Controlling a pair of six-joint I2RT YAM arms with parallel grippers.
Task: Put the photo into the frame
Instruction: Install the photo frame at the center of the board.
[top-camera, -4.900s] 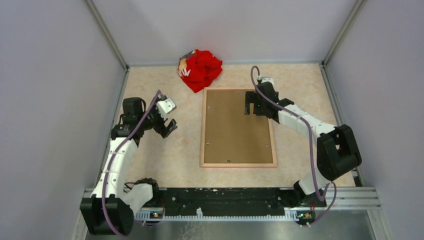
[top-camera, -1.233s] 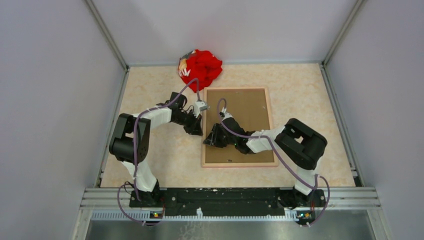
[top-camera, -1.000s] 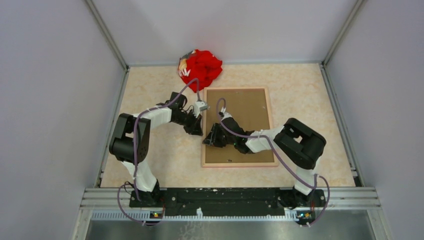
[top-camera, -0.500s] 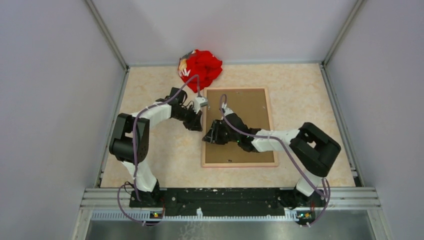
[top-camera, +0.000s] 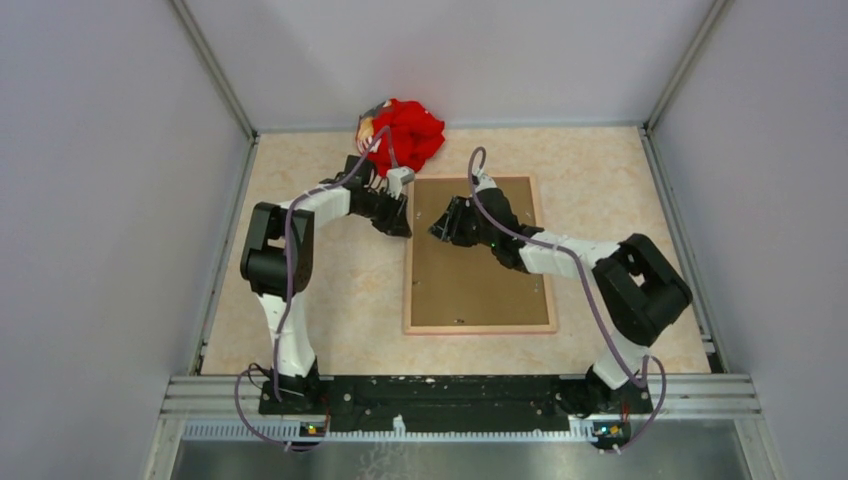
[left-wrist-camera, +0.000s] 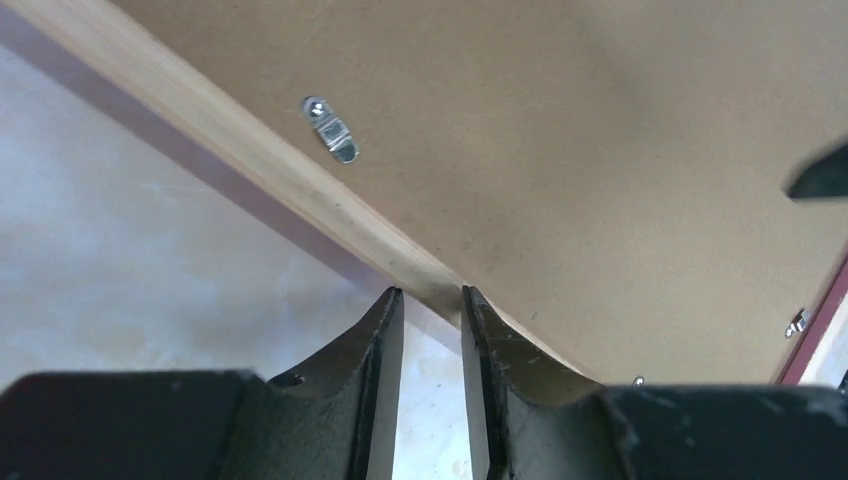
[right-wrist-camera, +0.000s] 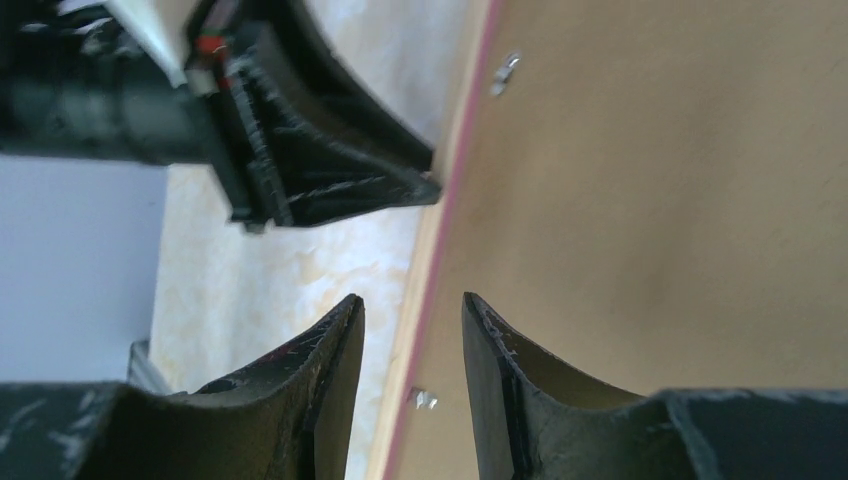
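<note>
Frame (top-camera: 478, 255) lies back-up on the table (top-camera: 330, 300), just right of centre, brown hardboard facing the camera and light wood rail around it. Long axis runs near-to-far, from the arm bases toward the back wall; short sides face near and far. Red cloth bundle (top-camera: 402, 135) sits just beyond its far-left corner, apart from it. Left gripper (top-camera: 400, 222) is low at the frame's left long edge, near the far end. In the left wrist view its fingertips (left-wrist-camera: 388, 300) stand a narrow gap apart, bare table showing between them, nothing clamped; tips sit right at the outer edge of the wood rail (left-wrist-camera: 250, 150), contact not clear. A small metal turn clip (left-wrist-camera: 332, 130) is on the backing just inside that rail. Right gripper (top-camera: 440, 228) hovers over the backing just inside the same edge, facing the left one. From the right wrist, its jaws are parted somewhat wider, holding nothing, the frame's pink edge line (right-wrist-camera: 432, 270) running up between them.
</note>
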